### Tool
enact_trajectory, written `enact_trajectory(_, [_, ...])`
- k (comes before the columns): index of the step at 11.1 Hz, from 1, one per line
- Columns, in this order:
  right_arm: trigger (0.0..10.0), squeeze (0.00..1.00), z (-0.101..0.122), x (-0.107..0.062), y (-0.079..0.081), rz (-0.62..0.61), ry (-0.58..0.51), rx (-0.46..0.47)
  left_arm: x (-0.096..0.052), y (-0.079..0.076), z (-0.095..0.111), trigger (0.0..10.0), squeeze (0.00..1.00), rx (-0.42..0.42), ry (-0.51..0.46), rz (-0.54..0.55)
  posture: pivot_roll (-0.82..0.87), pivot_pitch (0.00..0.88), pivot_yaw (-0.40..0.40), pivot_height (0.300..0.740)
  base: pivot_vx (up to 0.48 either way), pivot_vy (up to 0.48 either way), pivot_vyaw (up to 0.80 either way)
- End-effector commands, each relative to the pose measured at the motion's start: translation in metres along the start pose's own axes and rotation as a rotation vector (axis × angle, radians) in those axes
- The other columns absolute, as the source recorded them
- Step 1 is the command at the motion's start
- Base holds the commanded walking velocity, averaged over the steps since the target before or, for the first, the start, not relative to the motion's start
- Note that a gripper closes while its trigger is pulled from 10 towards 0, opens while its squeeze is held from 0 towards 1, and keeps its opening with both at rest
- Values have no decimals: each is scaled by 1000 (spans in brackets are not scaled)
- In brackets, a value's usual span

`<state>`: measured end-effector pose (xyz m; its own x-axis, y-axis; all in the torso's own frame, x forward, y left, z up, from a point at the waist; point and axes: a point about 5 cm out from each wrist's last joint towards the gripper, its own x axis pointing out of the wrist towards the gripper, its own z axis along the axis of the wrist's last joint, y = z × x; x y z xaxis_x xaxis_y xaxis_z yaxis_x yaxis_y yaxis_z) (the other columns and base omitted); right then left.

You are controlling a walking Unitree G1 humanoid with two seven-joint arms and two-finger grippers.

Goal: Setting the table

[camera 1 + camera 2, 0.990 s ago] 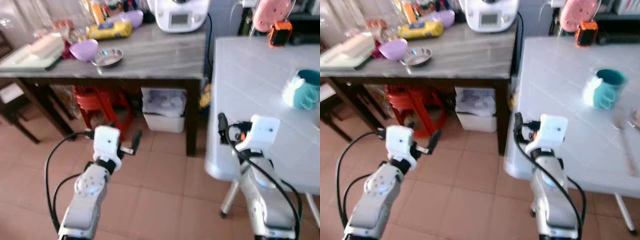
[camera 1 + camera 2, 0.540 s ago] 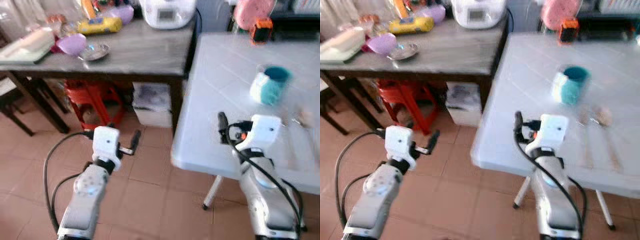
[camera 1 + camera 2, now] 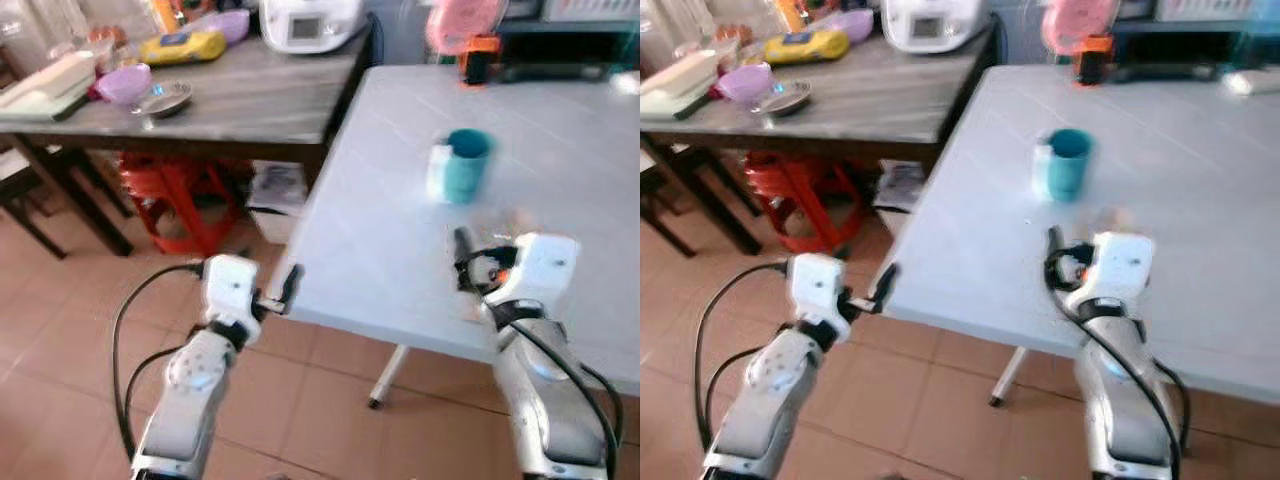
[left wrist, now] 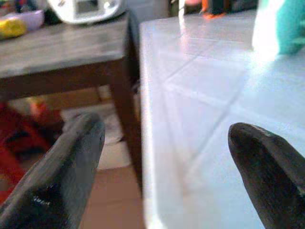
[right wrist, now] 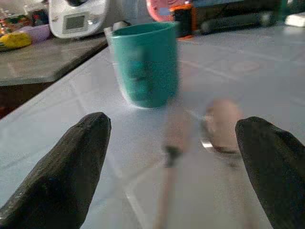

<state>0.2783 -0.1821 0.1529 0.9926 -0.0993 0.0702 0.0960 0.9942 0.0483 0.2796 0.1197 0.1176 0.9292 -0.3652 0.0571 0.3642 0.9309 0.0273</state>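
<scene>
Our right gripper (image 5: 171,143), fingers spread and holding nothing, hovers over the white table (image 3: 970,200), near a teal mug (image 5: 143,64) and blurred utensils (image 5: 217,126) just beyond its tips. We judge the mug rigid, light and possibly slippery, best taken around its body. Our left gripper (image 4: 162,176), likewise open, waits at the table's edge.

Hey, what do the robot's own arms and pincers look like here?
Both arms are silver, each topped by a white boxy wrist block, with black cables looping alongside. The left pincer and right pincer each have two long black fingers with rounded tips. An orange detail shows by the right wrist block.
</scene>
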Motion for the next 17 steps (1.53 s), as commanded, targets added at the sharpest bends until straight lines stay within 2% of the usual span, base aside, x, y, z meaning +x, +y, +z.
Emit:
enact_trajectory(1, [10000, 0, 2, 0, 11, 32, -2, 14, -7, 9, -7, 10000, 0, 8, 29, 10, -88, 106, 135, 740, 0, 0, 0])
enact_trajectory(5, [10000, 0, -5, -3, 14, 35, 44, 34, -6, 10, -17, 10000, 0, 14, 59, -52, -96, 123, 136, 740, 0, 0, 0])
enact_trajectory(8, [10000, 0, -12, -3, 15, -5, 99, 44, -5, 2, -20, 10000, 0, -20, 54, -179, -110, 140, 136, 740, 0, 0, 0])
enact_trajectory(9, [10000, 0, -15, -3, 12, -31, 126, 37, -8, -6, -18, 10000, 0, -32, 33, -285, -117, 148, 134, 740, 0, 0, 0])
enact_trajectory(10, [10000, 0, -17, -3, 10, -43, 139, 47, -9, -8, -16, 10000, 0, -51, 19, -329, -118, 151, 131, 740, 0, 0, 0])
enact_trajectory(14, [10000, 0, -19, 4, 4, -78, 186, 72, -8, -7, -11, 10000, 0, -51, -30, -351, -117, 150, 123, 740, 0, 0, 0])
enact_trajectory(17, [10000, 0, -11, 17, 12, -60, 183, 58, -8, -10, -12, 10000, 0, -64, -37, -371, -119, 150, 118, 740, 0, 0, 0])
